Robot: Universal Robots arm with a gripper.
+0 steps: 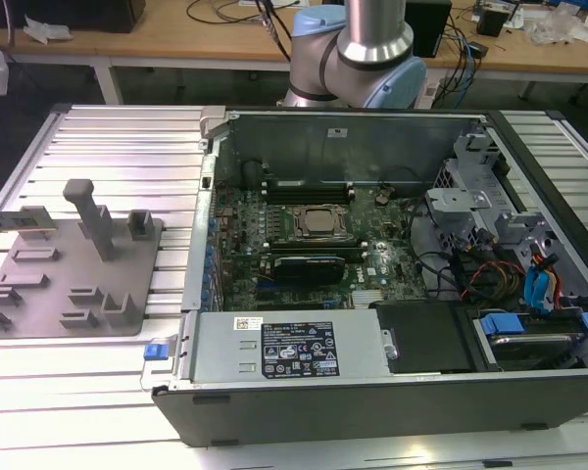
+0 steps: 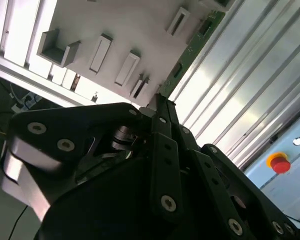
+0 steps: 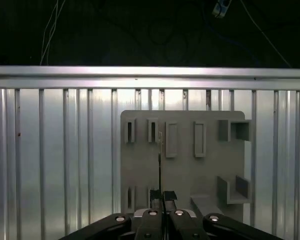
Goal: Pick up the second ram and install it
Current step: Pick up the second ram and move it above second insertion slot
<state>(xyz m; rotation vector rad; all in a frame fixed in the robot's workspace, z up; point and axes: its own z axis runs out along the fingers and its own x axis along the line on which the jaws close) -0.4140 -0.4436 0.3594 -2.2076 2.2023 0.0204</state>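
Across the ribbed aluminium tabletop (image 1: 108,137), observed two items in the exterior view: a grey fixture plate (image 1: 39,294) at the exterior view's lower left, and an open computer case (image 1: 372,392) taking up the centre and the exterior view's right. Noted a square silver processor (image 1: 318,223) seated mid-board inside the case. Located the arm (image 1: 372,39) at top centre, behind the case, rising out of frame.

Found the second ram (image 1: 20,222) at the exterior view's far left edge, mid-height. Lies level along the upper border of the fixture plate and runs off the frame. Confirmed the second ram (image 2: 195,47) in the second wrist view as a narrow green stick reaching out from the fingertips alongside the plate (image 2: 140,25). Seen edge-on as a thin line (image 3: 160,160) in the first wrist view, over the plate (image 3: 190,170) between its slot blocks.

Recorded the hand (image 3: 160,198) clenched on the near end of the stick, one fingertip against each face; likewise in the second wrist view (image 2: 162,102). Could not tell whether the stick touches the plate or sits clear of it. Noted a red button (image 2: 279,163) on a pale box beyond the tabletop.
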